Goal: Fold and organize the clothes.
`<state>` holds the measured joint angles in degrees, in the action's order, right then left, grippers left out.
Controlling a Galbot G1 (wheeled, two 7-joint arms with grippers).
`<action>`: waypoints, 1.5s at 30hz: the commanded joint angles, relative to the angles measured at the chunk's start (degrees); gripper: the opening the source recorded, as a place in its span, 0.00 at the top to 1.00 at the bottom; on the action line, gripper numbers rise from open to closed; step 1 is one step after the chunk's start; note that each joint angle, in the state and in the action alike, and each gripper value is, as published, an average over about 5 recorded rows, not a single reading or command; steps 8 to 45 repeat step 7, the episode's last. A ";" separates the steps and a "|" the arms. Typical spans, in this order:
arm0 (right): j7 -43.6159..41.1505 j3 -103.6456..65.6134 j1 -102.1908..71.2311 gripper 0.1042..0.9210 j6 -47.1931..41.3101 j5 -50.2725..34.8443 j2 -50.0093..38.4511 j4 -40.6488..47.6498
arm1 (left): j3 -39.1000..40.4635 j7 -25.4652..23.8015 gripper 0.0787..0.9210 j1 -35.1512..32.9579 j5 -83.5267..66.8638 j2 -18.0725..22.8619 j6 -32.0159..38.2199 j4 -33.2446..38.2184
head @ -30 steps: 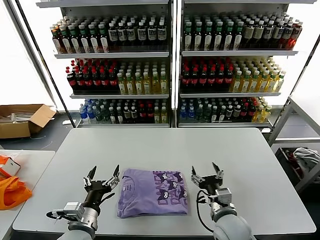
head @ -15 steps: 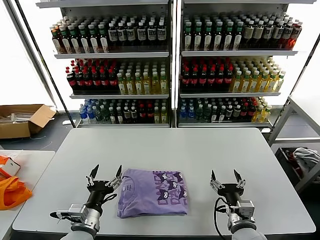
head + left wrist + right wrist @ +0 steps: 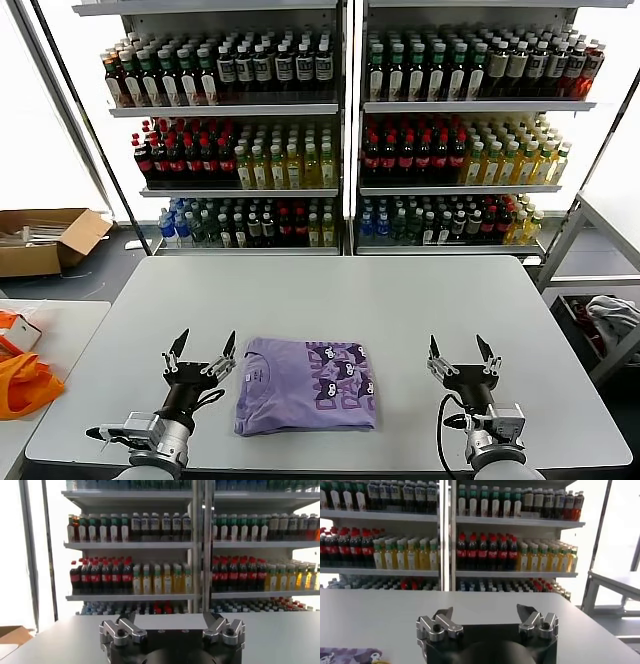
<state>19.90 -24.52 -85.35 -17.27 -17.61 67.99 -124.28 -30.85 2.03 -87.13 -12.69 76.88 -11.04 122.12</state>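
Both our grippers hover with fingers spread and nothing held: our left gripper (image 3: 203, 350) just left of the folded lavender T-shirt (image 3: 305, 386), our right gripper (image 3: 460, 353) well to its right. We see the T-shirt lying flat, printed lettering up, at the near edge of the grey table (image 3: 400, 300).

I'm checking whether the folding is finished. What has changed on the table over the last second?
The right hand drew away from the folded lavender-purple cotton T-shirt, moving out toward the robot's right side of the grey table, open and holding nothing. The left hand stayed almost still, also open and empty. The T-shirt stayed put, folded with its print showing.
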 commanded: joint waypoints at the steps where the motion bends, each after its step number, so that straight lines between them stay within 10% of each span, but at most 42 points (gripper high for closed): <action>1: 0.15 -1.08 -0.78 0.12 0.14 -0.84 -0.54 -1.88 | -0.88 -0.97 0.12 -1.12 0.90 -0.27 -0.31 1.71; 45: 0.15 -1.44 -0.78 0.12 0.03 -1.19 -1.24 -2.16 | -1.94 -1.33 0.12 -2.14 0.92 -1.28 -0.21 1.80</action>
